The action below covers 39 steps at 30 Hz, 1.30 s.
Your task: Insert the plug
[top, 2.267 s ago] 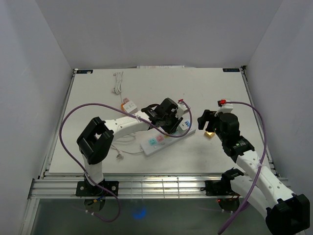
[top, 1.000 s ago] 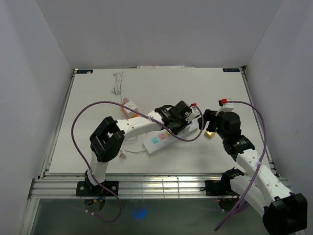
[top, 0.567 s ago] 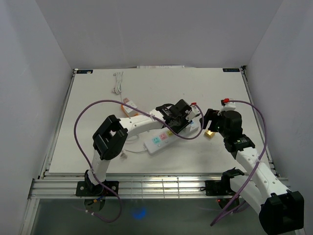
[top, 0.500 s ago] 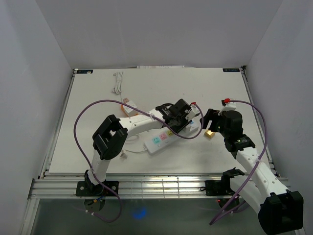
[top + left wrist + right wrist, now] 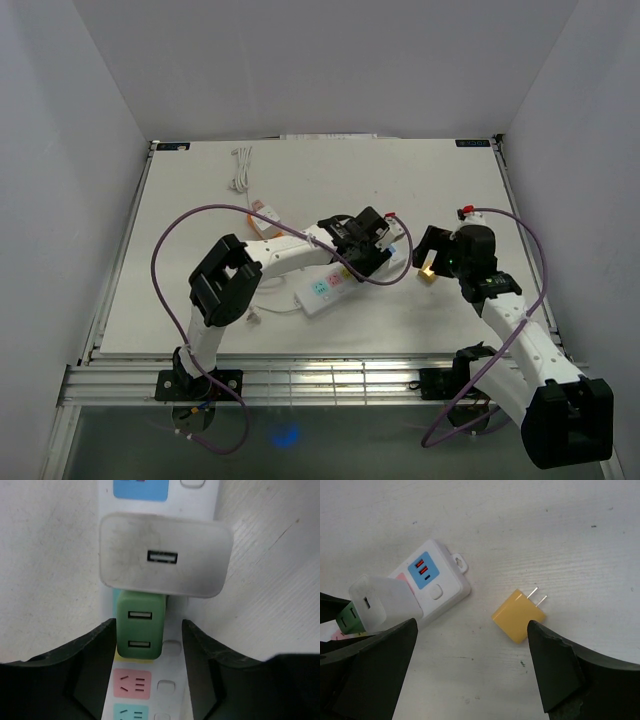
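Note:
A white power strip [image 5: 175, 685] with coloured sockets lies on the table, also visible in the top view [image 5: 335, 284]. A green plug [image 5: 141, 625] and a bigger white plug [image 5: 165, 555] both stand seated in it. My left gripper [image 5: 147, 647] is open astride the green plug: the left finger [image 5: 95, 655] is right beside it and the right one stands apart. A yellow plug [image 5: 519, 616] lies loose on its side on the table, prongs pointing away. My right gripper [image 5: 471, 630] hovers above it, open wide and holding nothing.
The strip's end with red USB ports [image 5: 437, 577] lies left of the yellow plug. A coiled white cable [image 5: 240, 168] sits at the back left. A small orange-and-white adapter [image 5: 263, 215] rests by the left arm. Purple cables loop over both arms.
My left gripper has opened and let go of the green plug, which stays in the strip. My right gripper has opened wider and shifted slightly right.

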{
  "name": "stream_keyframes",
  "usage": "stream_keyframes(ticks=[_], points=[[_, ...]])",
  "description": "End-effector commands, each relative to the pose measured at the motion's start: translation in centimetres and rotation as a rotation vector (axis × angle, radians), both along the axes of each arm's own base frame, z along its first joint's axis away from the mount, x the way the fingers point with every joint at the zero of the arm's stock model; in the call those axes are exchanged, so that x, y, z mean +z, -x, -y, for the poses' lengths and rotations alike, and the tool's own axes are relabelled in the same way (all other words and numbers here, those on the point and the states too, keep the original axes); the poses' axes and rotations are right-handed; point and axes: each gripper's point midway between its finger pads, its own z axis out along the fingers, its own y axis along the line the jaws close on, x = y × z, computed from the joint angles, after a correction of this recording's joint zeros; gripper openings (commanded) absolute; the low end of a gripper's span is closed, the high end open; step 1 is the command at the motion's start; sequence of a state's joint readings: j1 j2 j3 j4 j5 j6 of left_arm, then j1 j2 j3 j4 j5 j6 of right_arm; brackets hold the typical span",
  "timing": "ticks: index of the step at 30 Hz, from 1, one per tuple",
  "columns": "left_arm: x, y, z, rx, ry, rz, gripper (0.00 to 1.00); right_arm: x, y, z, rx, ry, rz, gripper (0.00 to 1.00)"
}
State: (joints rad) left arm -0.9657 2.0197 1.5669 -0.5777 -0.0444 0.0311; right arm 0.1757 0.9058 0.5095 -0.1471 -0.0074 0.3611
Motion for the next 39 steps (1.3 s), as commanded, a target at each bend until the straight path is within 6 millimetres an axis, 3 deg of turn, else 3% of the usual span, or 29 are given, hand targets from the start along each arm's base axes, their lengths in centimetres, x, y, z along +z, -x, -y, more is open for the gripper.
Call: stream_keyframes(ticks=[1, 4, 12, 21, 28, 31, 35, 39], points=[[0.8, 1.3, -1.7, 0.053, -0.023, -0.021, 0.66, 1.7, -0.1, 0.9, -0.088, -0.014, -0.034, 0.98], [2.7, 1.1, -1.5, 0.071, 0.026, 0.007, 0.97, 1.8, 0.6, 1.4, -0.149, -0.031, -0.092, 0.96], [7.9, 0.4, -1.7, 0.107, 0.142, 0.089, 0.98, 0.7, 1.9, 3.7, -0.416, -0.060, -0.228, 0.95], [12.4, 1.0, -3.0, 0.139, 0.234, 0.150, 0.98, -1.9, 1.0, 2.5, -0.470, -0.099, -0.364, 0.99], [14.3, 2.0, -4.0, 0.154, 0.308, 0.161, 0.98, -3.5, -0.2, 2.6, -0.508, -0.090, -0.396, 1.00], [14.7, 2.3, -4.4, 0.163, 0.339, 0.172, 0.98, -4.2, -0.8, 2.6, -0.518, -0.075, -0.420, 0.95], [17.1, 2.3, -5.1, 0.192, 0.423, 0.225, 0.98, -5.2, -1.6, 2.6, -0.540, -0.065, -0.449, 0.93], [17.4, 2.6, -5.4, 0.198, 0.455, 0.229, 0.98, -5.5, -2.2, 3.1, -0.577, -0.049, -0.450, 0.87]])
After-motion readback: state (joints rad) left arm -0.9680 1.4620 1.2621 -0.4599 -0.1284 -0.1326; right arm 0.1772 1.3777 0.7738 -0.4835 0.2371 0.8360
